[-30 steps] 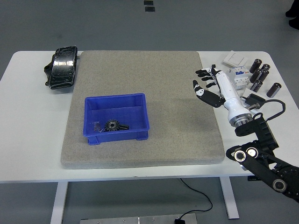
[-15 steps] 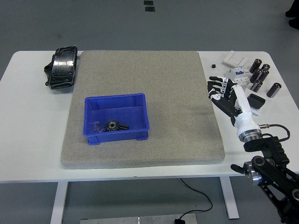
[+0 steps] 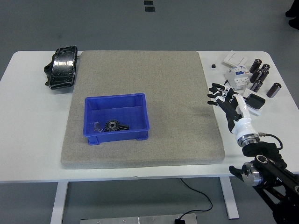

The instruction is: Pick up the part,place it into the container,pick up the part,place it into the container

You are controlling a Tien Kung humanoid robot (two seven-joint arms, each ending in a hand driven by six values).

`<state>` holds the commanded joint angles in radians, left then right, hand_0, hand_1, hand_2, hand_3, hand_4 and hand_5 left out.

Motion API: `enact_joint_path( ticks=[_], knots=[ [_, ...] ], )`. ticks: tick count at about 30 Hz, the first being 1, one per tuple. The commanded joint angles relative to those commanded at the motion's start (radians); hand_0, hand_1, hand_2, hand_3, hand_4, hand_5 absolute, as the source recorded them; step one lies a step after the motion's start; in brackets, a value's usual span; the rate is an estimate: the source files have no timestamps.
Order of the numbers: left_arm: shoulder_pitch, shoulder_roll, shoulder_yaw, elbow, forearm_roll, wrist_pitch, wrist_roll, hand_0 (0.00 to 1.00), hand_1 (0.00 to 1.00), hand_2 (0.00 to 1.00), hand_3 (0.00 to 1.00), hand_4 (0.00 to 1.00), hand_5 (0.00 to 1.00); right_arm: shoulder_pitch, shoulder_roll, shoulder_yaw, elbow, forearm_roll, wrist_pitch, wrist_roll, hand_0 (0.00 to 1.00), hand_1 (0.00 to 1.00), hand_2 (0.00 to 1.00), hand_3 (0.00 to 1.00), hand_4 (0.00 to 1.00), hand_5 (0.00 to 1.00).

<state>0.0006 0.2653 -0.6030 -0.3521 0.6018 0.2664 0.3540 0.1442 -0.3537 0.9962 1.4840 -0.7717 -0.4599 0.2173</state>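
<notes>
Right hand (image 3: 225,100) poised over the white table (image 3: 28,130) just beside the right edge of the grey felt mat (image 3: 140,74), fingers spread and holding nothing. Left hand out of view.

Blue plastic container (image 3: 117,116) on the left-centre of the mat, with a dark toothed gear (image 3: 112,125) and a small metallic piece (image 3: 97,126) already lying on its floor.

Remaining candidate parts grouped on the table's far right corner, beyond and to the right of the hand: black cylindrical parts (image 3: 261,74), white circuit-breaker block (image 3: 236,77), flat black rectangular piece (image 3: 255,101), white flat switch plate (image 3: 232,58), tiny black cube (image 3: 213,66). Nearest of these: breaker block just ahead of the fingertips, flat black piece just to the right. Cylinders standing upright on end.

Judged step: reach for the next part. Right hand far nearer; container well apart, across the mat to the left.

Black wrapped object (image 3: 63,67) at far left, unrelated
</notes>
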Motion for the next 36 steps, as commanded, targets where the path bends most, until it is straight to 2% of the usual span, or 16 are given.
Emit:
enact_joint_path(
  ticks=[20, 22, 23, 36],
  knots=[
    [-0.006, 0.023, -0.039, -0.006, 0.05, -0.008, 0.018, 0.677, 0.661, 0.585, 0.563, 0.512, 0.417, -0.017, -0.002, 0.062, 0.008, 0.007, 0.006, 0.002, 0.59, 0.643, 0.679, 0.679, 0.705, 0.409],
    [-0.006, 0.022, -0.038, -0.006, 0.048, -0.008, 0.017, 0.677, 0.661, 0.585, 0.563, 0.512, 0.417, -0.02, -0.002, 0.071, 0.011, 0.009, 0.008, 0.001, 0.59, 0.643, 0.679, 0.679, 0.705, 0.409],
    [-0.006, 0.022, -0.037, -0.005, 0.047, -0.008, 0.017, 0.677, 0.661, 0.585, 0.563, 0.511, 0.413, -0.021, -0.002, 0.074, 0.013, 0.009, 0.009, 0.001, 0.592, 0.641, 0.677, 0.679, 0.719, 0.448],
    [0.015, 0.002, -0.014, -0.002, 0.004, -0.002, 0.004, 0.679, 0.662, 0.586, 0.563, 0.512, 0.407, -0.035, -0.011, 0.113, 0.035, 0.004, 0.02, -0.006, 0.583, 0.631, 0.675, 0.677, 0.723, 0.448]
  ],
)
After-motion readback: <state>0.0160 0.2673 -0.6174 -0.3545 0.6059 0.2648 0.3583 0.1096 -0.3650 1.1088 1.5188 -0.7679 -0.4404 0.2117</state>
